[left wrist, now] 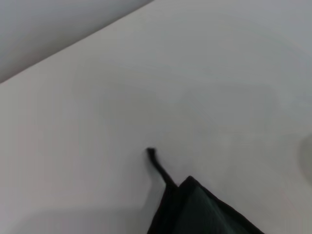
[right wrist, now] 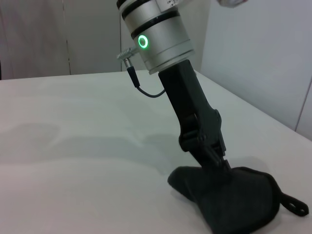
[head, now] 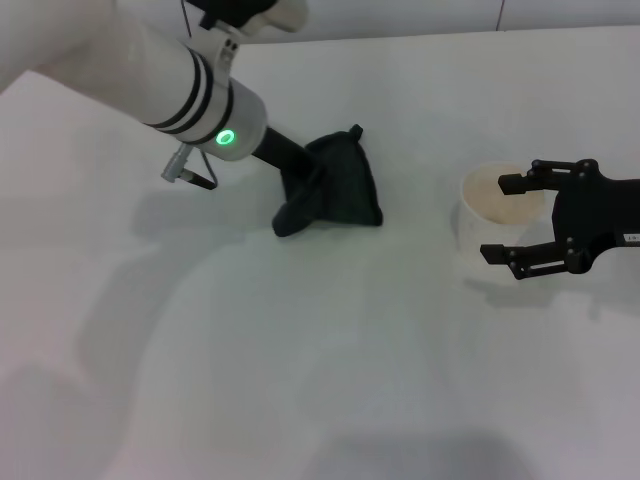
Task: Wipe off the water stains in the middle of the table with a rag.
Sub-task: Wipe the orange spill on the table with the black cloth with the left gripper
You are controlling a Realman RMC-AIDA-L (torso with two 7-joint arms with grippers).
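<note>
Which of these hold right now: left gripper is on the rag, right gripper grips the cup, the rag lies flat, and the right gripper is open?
1. The left gripper presses into the rag. True.
2. The right gripper grips the cup. False: its fingers are spread beside the cup, not closed on it.
3. The rag lies flat and spread on the table. False: it is bunched up around the left gripper.
4. The right gripper is open. True.

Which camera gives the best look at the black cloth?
The head view: the whole rag lies bunched on the table under the left gripper. The right wrist view shows it side-on, partly cropped; the left wrist view only a corner and loop.
</note>
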